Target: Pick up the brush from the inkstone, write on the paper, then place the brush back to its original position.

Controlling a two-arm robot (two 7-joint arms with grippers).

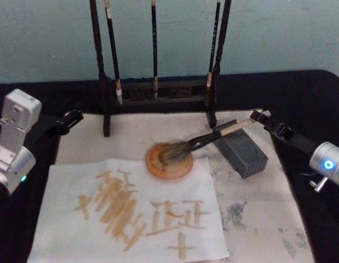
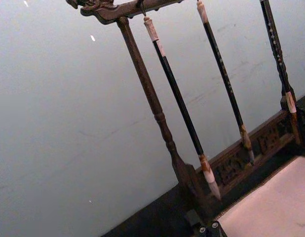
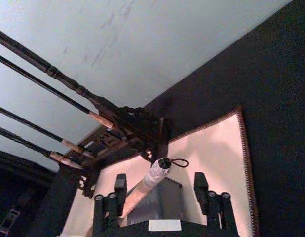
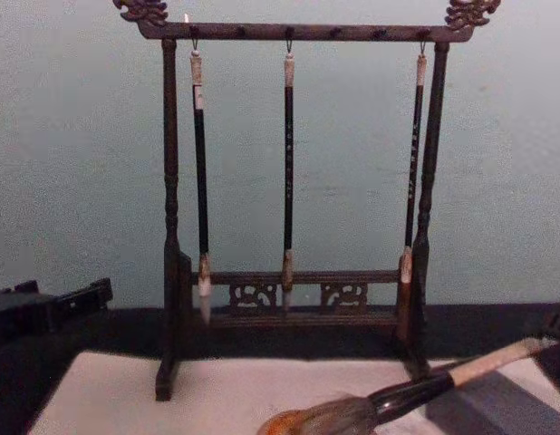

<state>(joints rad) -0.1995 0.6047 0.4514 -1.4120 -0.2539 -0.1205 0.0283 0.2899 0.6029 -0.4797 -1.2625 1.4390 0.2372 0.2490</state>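
We see the brush [image 1: 205, 139] lying with its bristles in the round orange inkstone [image 1: 169, 160] and its pale handle propped across the grey ribbed block [image 1: 242, 152], which sits just to the right of the inkstone. The right claw [image 1: 259, 116] is at the handle's white-capped end, its fingers [image 3: 121, 187] spread open on either side of the handle without pressing on it. The paper [image 1: 131, 213] lies flat just in front of the inkstone, covered in tan brush strokes, its far edge touching the dish. Behind the inkstone stands the wooden rack [image 4: 298, 208] with three slim dark brushes [image 4: 287, 168] hanging from its top bar; its right foot is near the handle's end and the right claw. All of this rests on a pale felt mat [image 1: 268, 213] on the black counter [image 1: 317, 104]. The left claw [image 1: 71, 119] hovers well to the left of the inkstone, beside the rack's left post; it is open.
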